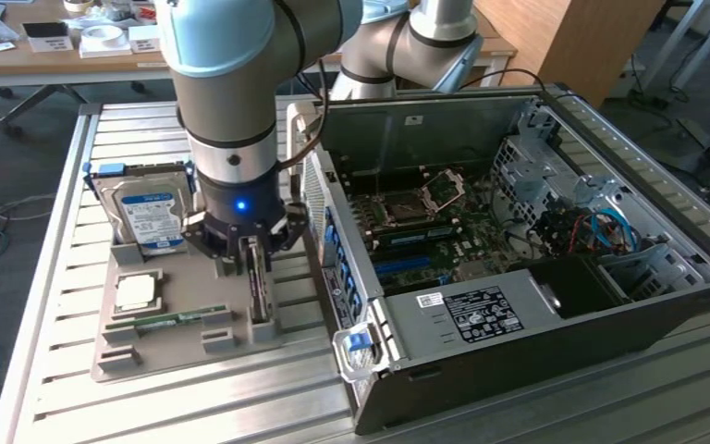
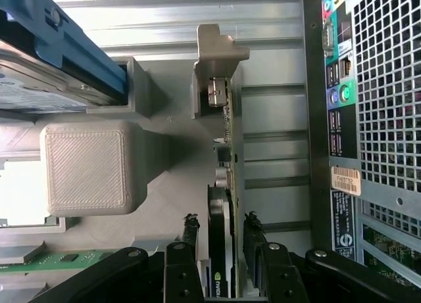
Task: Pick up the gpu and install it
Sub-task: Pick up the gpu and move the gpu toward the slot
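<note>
The gpu [image 1: 258, 291] stands on edge in the grey holder [image 1: 164, 356] beside the computer case [image 1: 516, 356], so its top edge is exposed. The gripper [image 2: 221, 219] straddles that edge, jaws apart.

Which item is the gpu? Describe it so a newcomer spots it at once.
In the exterior view, left of the open computer case, sits a grey holder tray. The gpu is the thin card standing on edge in its slot nearest the case, straddled by the gripper. Unlike the boxy hard drive and small green RAM stick, it is long and dark-faced.
</note>
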